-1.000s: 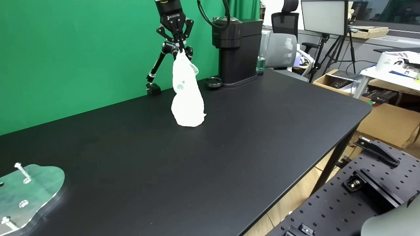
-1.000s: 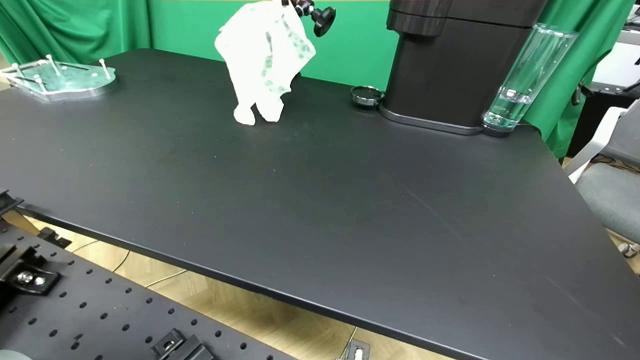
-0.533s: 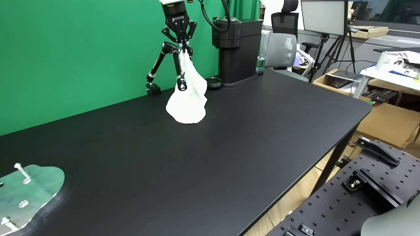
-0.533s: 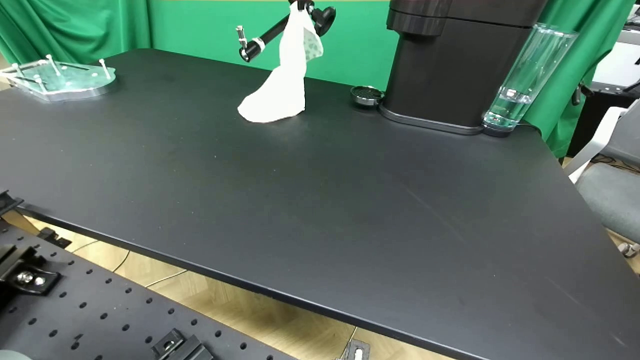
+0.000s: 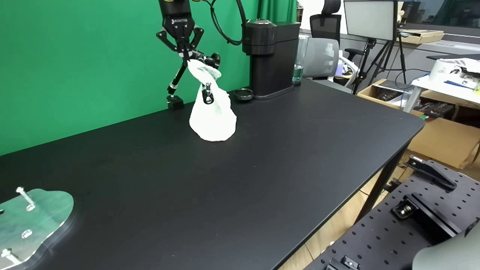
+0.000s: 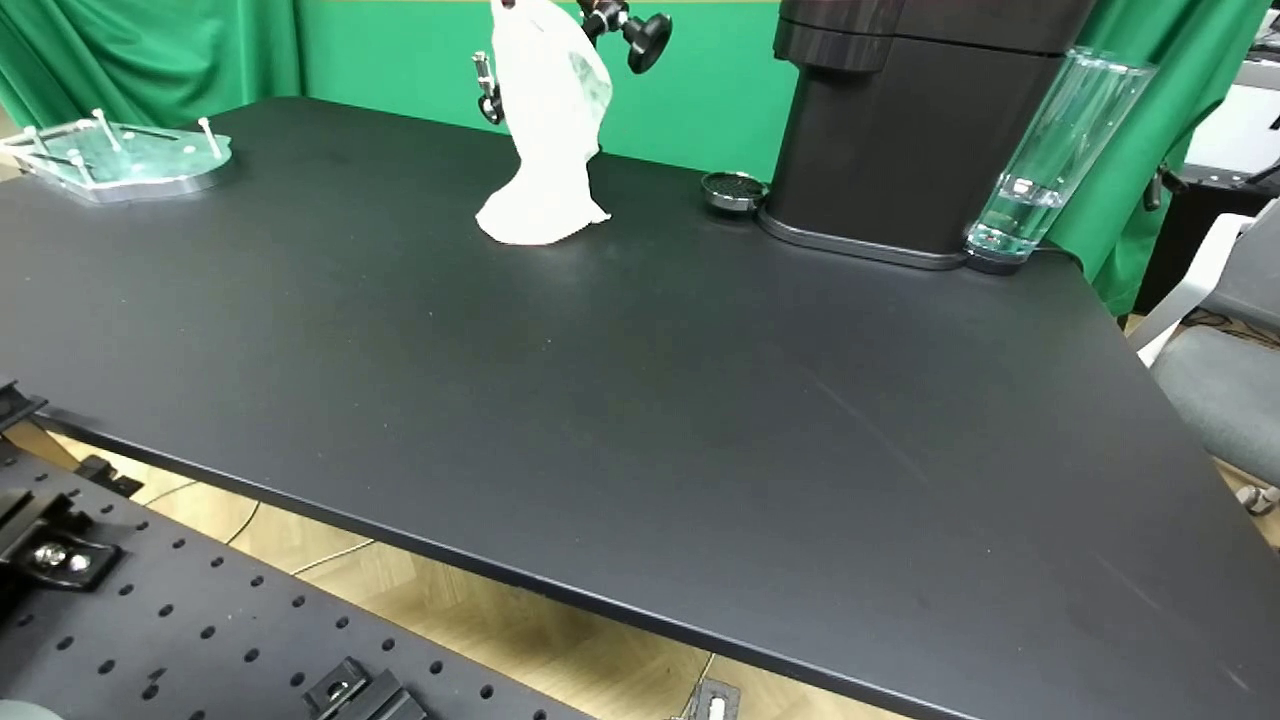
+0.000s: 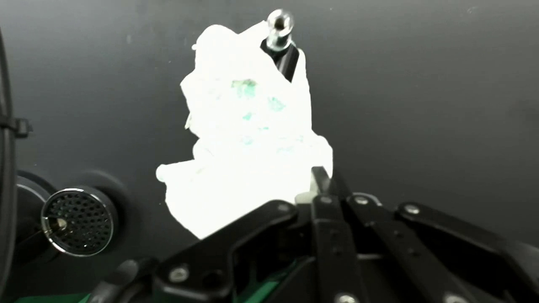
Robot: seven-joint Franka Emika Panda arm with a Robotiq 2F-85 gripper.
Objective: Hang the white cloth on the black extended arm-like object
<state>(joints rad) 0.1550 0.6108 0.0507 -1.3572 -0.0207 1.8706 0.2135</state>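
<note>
In an exterior view, far left, a pegged plate (image 5: 52, 206) lies on the counter (image 5: 150, 180), well apart; next the black arm (image 5: 178, 77) slopes up, and just beside its upper part the gripper (image 5: 186, 59), pinched tight on one end of the white cloth (image 5: 215, 122). Cloth crosses over the arm, whose tip (image 5: 207, 96) pokes out in front, bulk hanging low (touching counter or not, cannot tell); end held over leftward, I judge, so weight will fall both sides. Rightmost, round dish (image 5: 243, 94) and black machine (image 5: 268, 71), probably reason to avoid swinging wide.
</note>
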